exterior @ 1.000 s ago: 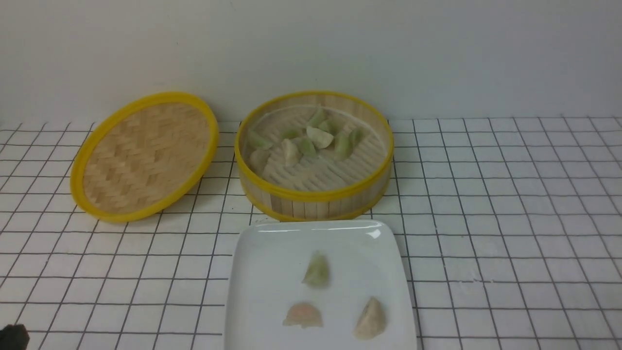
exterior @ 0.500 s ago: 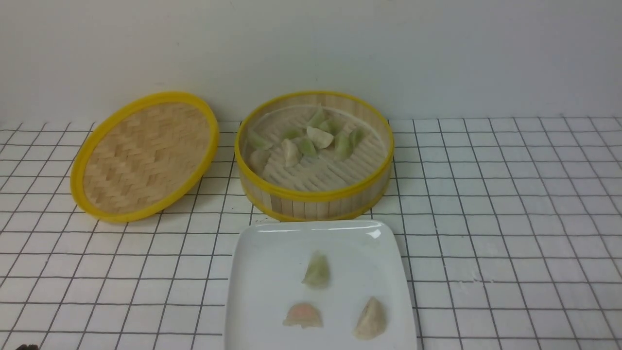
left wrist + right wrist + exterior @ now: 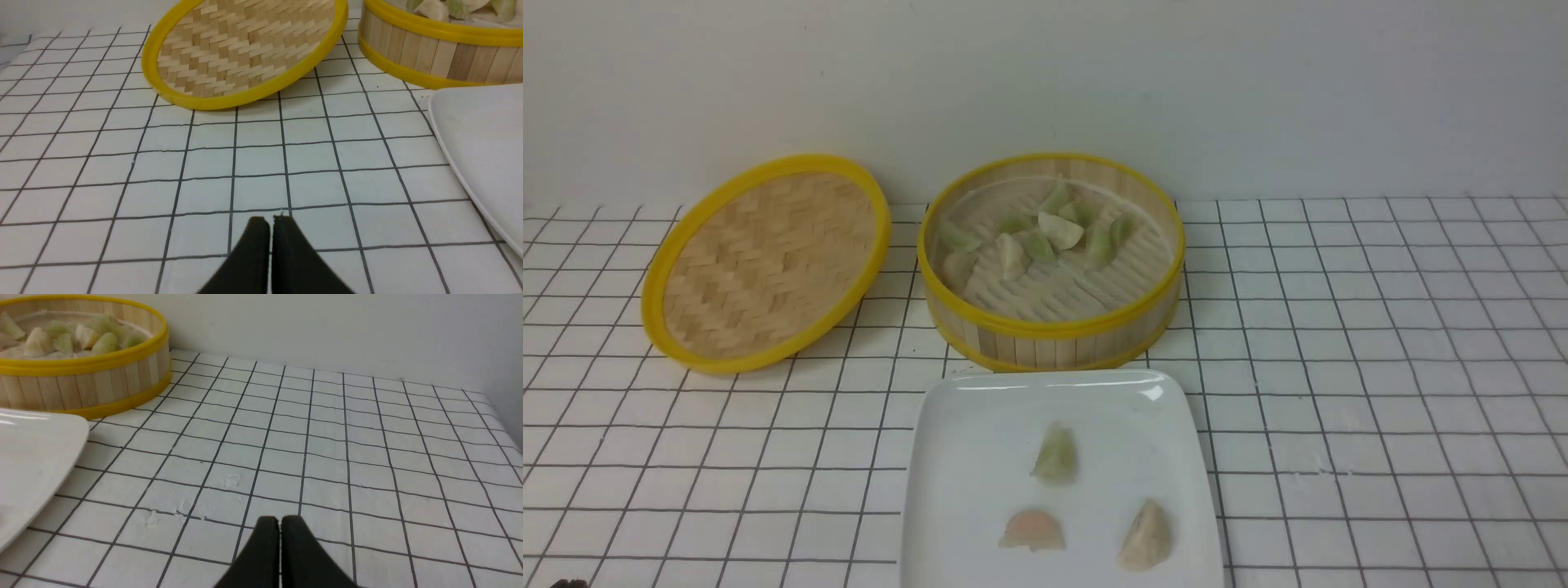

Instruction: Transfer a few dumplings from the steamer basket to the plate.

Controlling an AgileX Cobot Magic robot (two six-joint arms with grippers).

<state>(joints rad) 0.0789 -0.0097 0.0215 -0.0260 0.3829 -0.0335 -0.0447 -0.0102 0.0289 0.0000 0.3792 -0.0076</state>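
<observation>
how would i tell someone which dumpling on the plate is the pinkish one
Start at the white square plate in front of the steamer basket. Three dumplings lie on it; look along its near edge, at the one on the robot's left. It alone has a pink-orange tint, while the other two are pale green and cream.

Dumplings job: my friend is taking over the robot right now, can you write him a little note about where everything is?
Left gripper: shut, empty, over the table.
Right gripper: shut, empty, over the table.
Plate: in front of the steamer basket, holding three dumplings.
Basket: open, with a cluster of dumplings inside.
Lid: leaning to the basket's left.
Done: a few are moved. Left: probably nothing, unless more are wanted.
</observation>
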